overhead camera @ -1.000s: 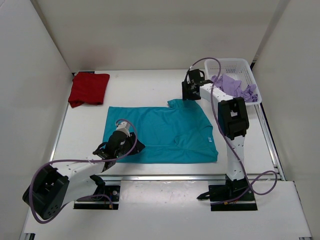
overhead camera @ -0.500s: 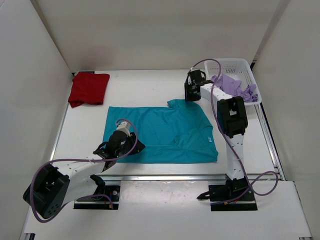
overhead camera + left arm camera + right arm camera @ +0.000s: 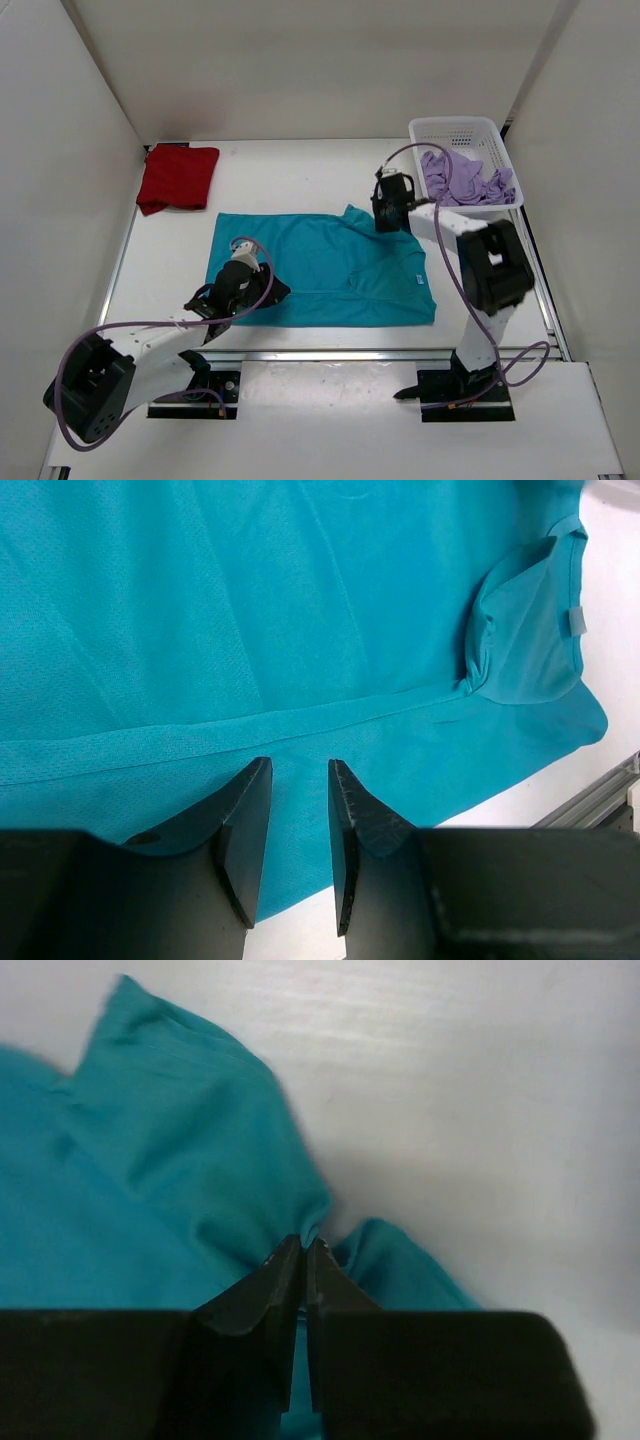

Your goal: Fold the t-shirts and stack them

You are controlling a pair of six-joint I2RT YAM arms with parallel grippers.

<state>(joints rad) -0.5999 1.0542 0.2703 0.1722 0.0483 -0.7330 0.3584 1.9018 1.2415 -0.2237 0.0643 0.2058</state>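
Observation:
The teal-blue t-shirt (image 3: 330,265) lies spread flat mid-table. My right gripper (image 3: 392,213) is at its far right sleeve, shut on a pinched fold of teal cloth (image 3: 305,1230) that is lifted off the table. My left gripper (image 3: 268,291) rests low over the shirt's near left part; its jaws stand a little apart over the flat teal cloth (image 3: 250,610), with nothing pinched between the fingers (image 3: 255,810). The deep red t-shirt (image 3: 177,177) lies folded at the back left. The pale lavender t-shirt (image 3: 462,175) is crumpled in the basket.
A white mesh basket (image 3: 450,123) stands at the back right corner. White walls close the table on three sides. A metal rail (image 3: 330,353) runs along the near edge, just below the teal shirt's hem.
My right gripper has closed on the teal shirt's far sleeve and drawn it toward the near side, shifting that corner inward; the right arm has swung right. The left arm has not moved.

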